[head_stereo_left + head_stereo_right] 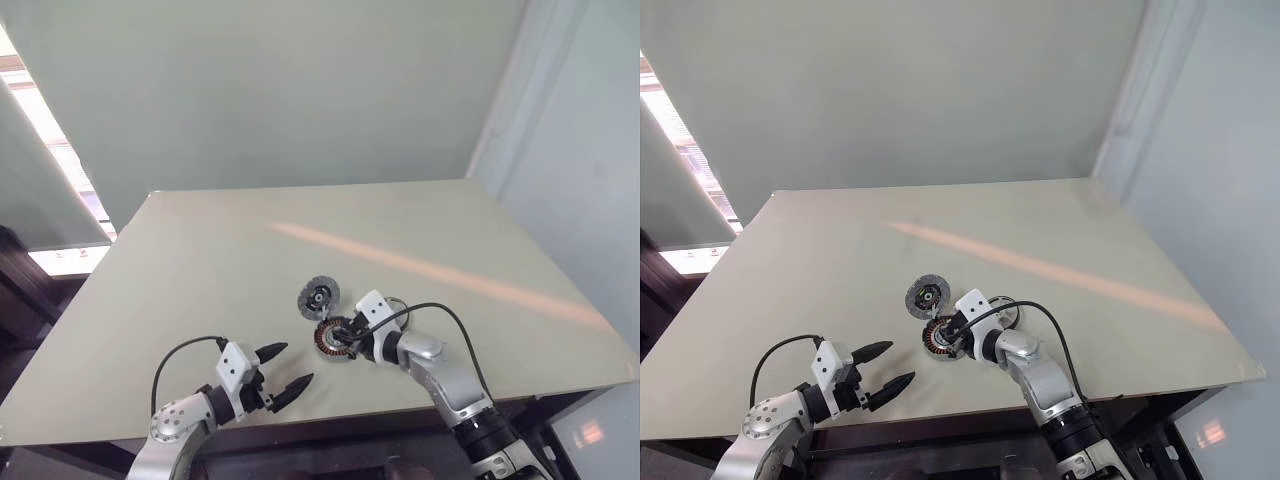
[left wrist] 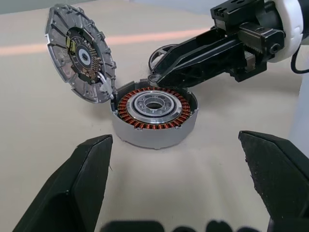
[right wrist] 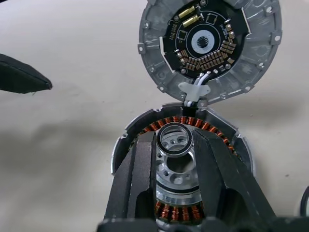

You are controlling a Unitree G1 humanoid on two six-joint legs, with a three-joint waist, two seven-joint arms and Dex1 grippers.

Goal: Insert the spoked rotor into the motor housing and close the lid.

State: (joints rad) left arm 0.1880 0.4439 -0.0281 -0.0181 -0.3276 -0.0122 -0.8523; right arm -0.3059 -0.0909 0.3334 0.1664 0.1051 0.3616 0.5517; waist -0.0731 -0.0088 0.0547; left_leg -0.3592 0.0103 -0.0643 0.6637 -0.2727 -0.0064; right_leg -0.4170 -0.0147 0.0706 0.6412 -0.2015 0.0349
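On the beige bench (image 1: 200,260), the motor housing (image 1: 336,338) sits in the lower middle of the head view, a round disc with a ring of copper coils around a silvery centre. The lid (image 1: 318,296) is just beyond it, toward the upper left, standing tilted open; in the left wrist view it is joined to the rim of the housing by a small bracket with white wires, and its inner face shows a dark circuit board. The right end effector (image 3: 176,145) reaches in from the lower right of the head view and is over the housing. In the right wrist view its two black fingers (image 3: 140,164) are close together and grip a small dark ring (image 3: 174,139) between their tips, just above the silvery centre of the housing. I cannot tell if the ring touches the housing. The spoked rotor (image 2: 161,52) lies on the bench behind the right end effector, mostly hidden by it in the left wrist view, near the housing but apart from it. The left end effector (image 1: 284,368) is in the lower left of the head view, near the front edge of the bench, with its fingers spread wide and nothing between them, pointing toward the housing.
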